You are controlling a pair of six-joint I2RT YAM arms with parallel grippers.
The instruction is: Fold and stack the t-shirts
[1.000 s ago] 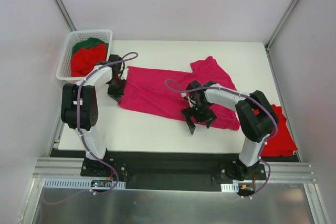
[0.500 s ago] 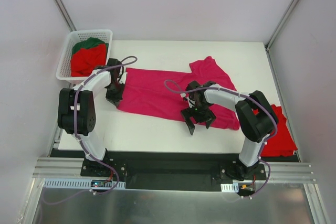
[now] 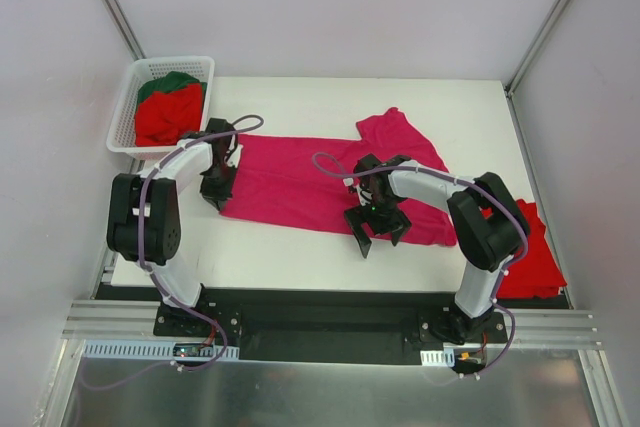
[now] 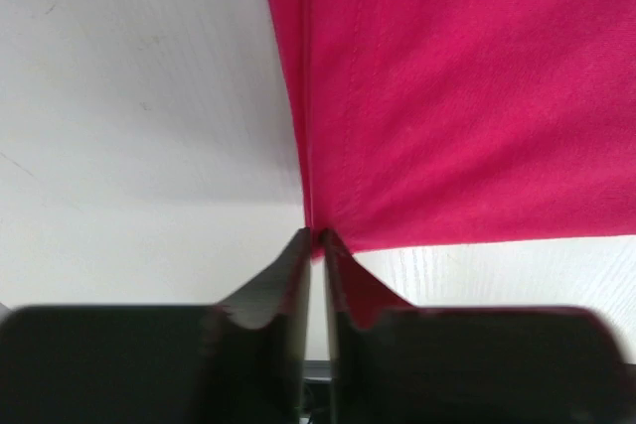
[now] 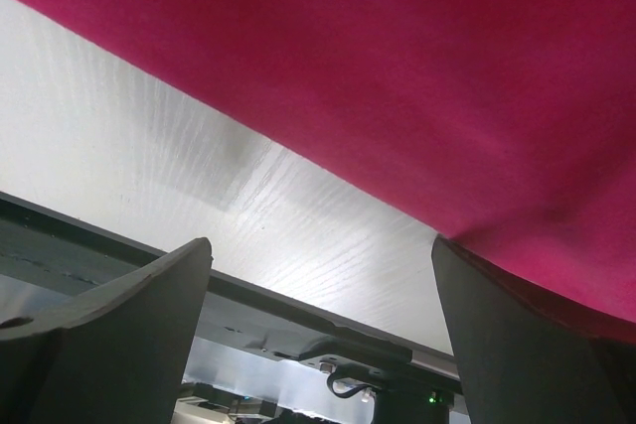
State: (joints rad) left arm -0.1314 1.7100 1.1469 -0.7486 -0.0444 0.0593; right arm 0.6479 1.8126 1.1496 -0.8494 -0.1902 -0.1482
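Observation:
A magenta-pink t-shirt point(image 3: 300, 177) lies spread across the middle of the white table point(image 3: 320, 102), one sleeve pointing to the far right. My left gripper point(image 3: 215, 192) is at the shirt's near-left corner and is shut on that corner. In the left wrist view the cloth point(image 4: 447, 96) runs into the pinched tips of the left gripper point(image 4: 318, 240). My right gripper point(image 3: 378, 232) stands open at the shirt's near edge. In the right wrist view the shirt point(image 5: 397, 67) lies just past the right gripper point(image 5: 318, 285), with one finger point(image 5: 537, 335) touching its hem.
A white lattice basket point(image 3: 122, 119) at the far left corner holds a red t-shirt point(image 3: 165, 117) and a dark green one point(image 3: 172, 81). Another red t-shirt point(image 3: 532, 252) lies at the table's right edge behind my right arm.
My left gripper has drawn the shirt's left corner toward the near edge, pulling that side of the cloth straighter. The right arm has stayed in place, open.

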